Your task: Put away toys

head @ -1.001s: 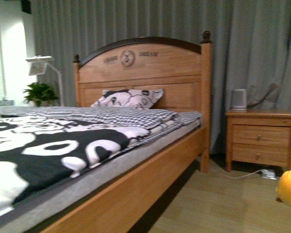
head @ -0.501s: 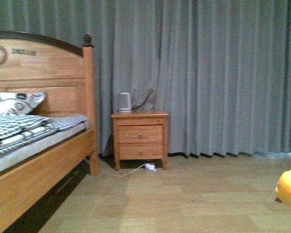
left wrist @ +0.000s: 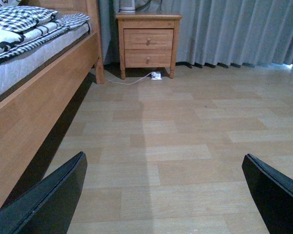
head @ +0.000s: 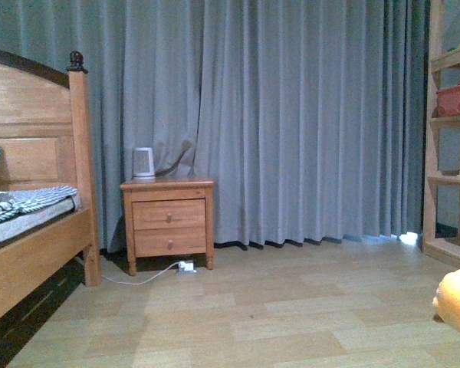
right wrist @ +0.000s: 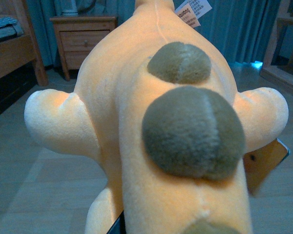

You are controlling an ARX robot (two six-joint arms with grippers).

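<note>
Right wrist view showed the plush toy (right wrist: 171, 122) grasped in the right gripper (right wrist: 190, 195) above the floor (left wrist: 185, 122), left gripper (left wrist: 161, 192) released, and that soft fabric could slip free mid-carry.

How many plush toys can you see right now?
1. The orange plush toy fills the right wrist view and peeks in at the front view's lower right edge. The shelf unit at right is cut off, so more may be hidden.
</note>
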